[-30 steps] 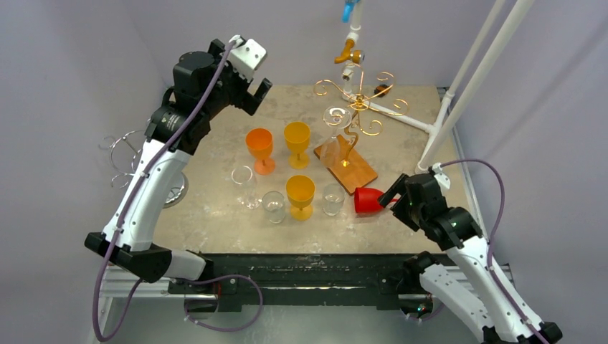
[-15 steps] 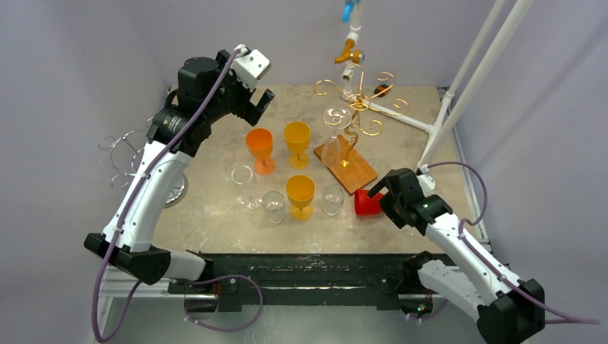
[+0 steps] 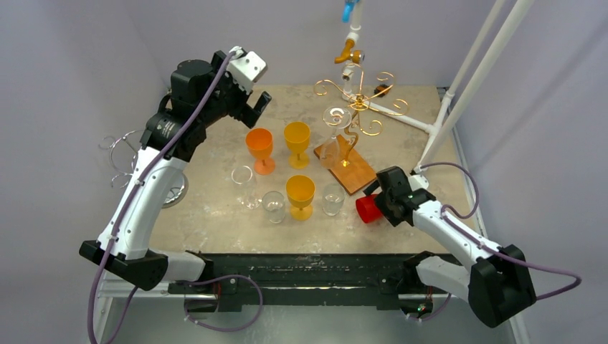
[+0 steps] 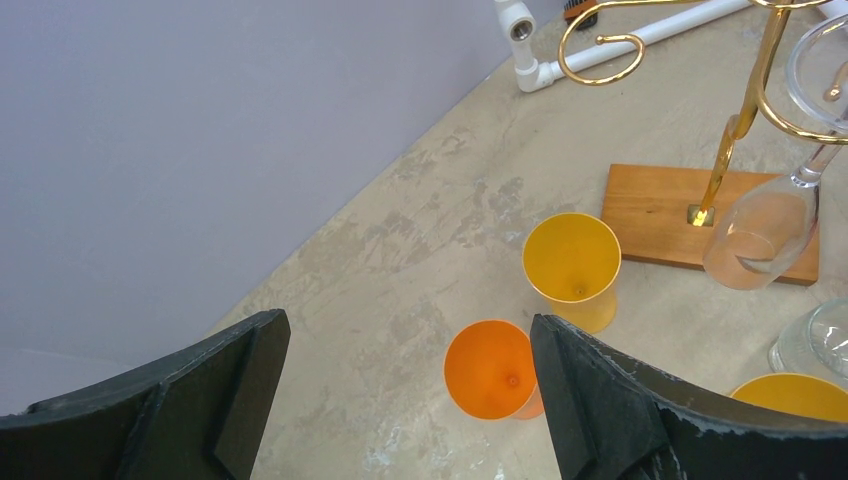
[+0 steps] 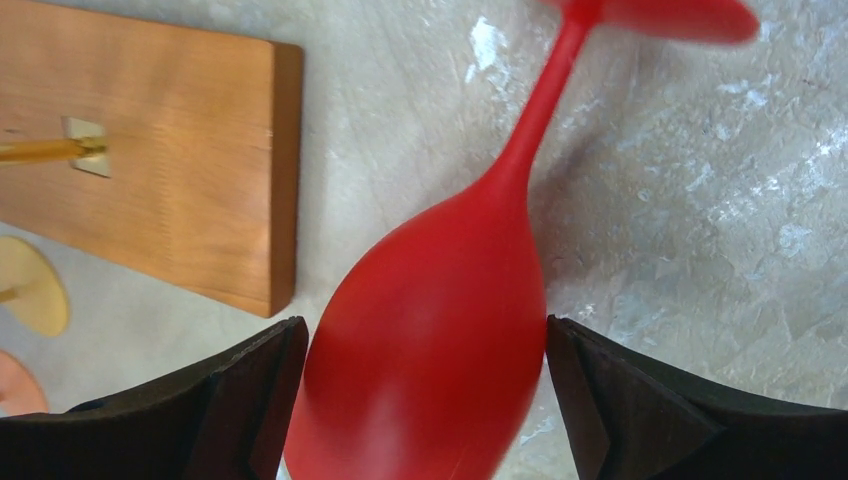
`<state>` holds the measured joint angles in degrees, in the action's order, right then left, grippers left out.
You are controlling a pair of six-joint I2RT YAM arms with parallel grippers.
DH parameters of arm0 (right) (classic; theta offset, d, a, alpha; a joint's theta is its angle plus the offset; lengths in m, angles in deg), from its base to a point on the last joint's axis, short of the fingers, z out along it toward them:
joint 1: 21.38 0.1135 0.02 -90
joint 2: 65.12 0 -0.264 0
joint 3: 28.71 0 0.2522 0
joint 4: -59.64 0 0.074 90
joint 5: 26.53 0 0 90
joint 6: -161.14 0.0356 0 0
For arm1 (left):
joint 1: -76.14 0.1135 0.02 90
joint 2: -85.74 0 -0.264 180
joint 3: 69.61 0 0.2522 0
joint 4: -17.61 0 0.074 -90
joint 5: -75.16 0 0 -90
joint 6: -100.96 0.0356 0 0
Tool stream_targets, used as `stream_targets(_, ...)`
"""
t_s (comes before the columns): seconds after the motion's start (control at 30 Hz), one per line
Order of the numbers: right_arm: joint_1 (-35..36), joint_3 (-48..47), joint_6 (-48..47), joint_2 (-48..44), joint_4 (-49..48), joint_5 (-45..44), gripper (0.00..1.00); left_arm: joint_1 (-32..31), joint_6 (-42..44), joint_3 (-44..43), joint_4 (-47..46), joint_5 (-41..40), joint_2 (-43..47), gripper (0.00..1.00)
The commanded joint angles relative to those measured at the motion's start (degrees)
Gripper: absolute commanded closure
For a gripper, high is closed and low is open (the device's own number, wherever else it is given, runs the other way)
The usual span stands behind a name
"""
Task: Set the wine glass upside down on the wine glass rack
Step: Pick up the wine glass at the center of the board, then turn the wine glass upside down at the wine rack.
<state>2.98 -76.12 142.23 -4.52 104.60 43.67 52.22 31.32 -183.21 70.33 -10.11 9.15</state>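
A red wine glass [image 5: 430, 340] lies on its side on the table, stem and foot [image 5: 670, 15] pointing toward my right arm. My right gripper [image 5: 420, 345] is open and straddles its bowl, with a narrow gap on each side. In the top view this red glass [image 3: 366, 208] shows just beyond the right gripper [image 3: 373, 203], near the rack's wooden base [image 3: 351, 172]. The gold wine glass rack [image 3: 356, 100] carries one clear glass [image 3: 332, 140] hanging upside down. My left gripper [image 3: 256, 106] hangs open and empty, high above the orange glass [image 4: 490, 368].
Orange [image 3: 259, 147] and yellow [image 3: 297, 137] glasses, another yellow one [image 3: 300, 193] and three clear glasses [image 3: 273, 206] stand mid-table. A silver wire rack [image 3: 122, 154] sits off the left edge. White pipes [image 3: 462, 86] slant at the right.
My right arm swung left and lowered over the red glass, from its stem side to around its bowl, jaws widening. The left arm only shifted slightly.
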Motion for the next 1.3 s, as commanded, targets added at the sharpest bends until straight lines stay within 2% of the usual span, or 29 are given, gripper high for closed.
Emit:
stream_targets(0.0, -0.1, 0.55, 1.5, 3.15, -2.55, 0.26, 0.01, 0.02, -0.2, 0.08, 0.95, 0.19, 1.18, 0.0)
stream_targets(0.2, -0.06, 1.79, 1.18, 1.46, -1.84, -1.08, 0.08, 0.02, -0.41, -0.96, 1.69, 0.81, 1.19, 0.0)
stream_targets(0.43, 0.0, 6.22, -1.52, -13.34, 1.82, -0.99, 0.32, 0.02, -0.66, -0.62, 3.05, 4.31, 1.73, 0.01)
stream_targets(0.53, -0.01, 5.56, -3.95, -18.7, 4.86, -0.31, 0.35, 0.02, -0.59, 0.01, 3.67, 6.61, 2.58, 0.01)
stream_targets(0.8, 0.07, -8.78, -22.82, -26.85, 14.93, 10.57, 0.32, 0.01, 4.53, -0.35, 7.76, 18.72, 5.19, 0.01)
stream_targets(0.9, 0.07, -17.77, -26.45, -29.13, 19.96, 16.39, 0.31, -0.03, 4.2, -0.61, 7.22, 21.29, 5.58, 0.06)
stream_targets(1.0, 0.07, -23.87, -30.24, -31.66, 19.79, 23.06, 0.32, 0.01, 5.73, -1.38, 7.36, 24.85, 5.75, 0.08)
stream_targets(1.13, 0.07, -30.38, -38.07, -28.86, 22.99, 29.85, 0.34, -0.07, 7.97, -2.96, 8.33, 30.73, 5.75, 0.07)
stream_targets(1.27, 0.07, -36.92, -43.77, -25.32, 21.61, 37.69, 0.34, -0.07, 9.78, -3.62, 8.09, 36.13, 6.53, 0.05)
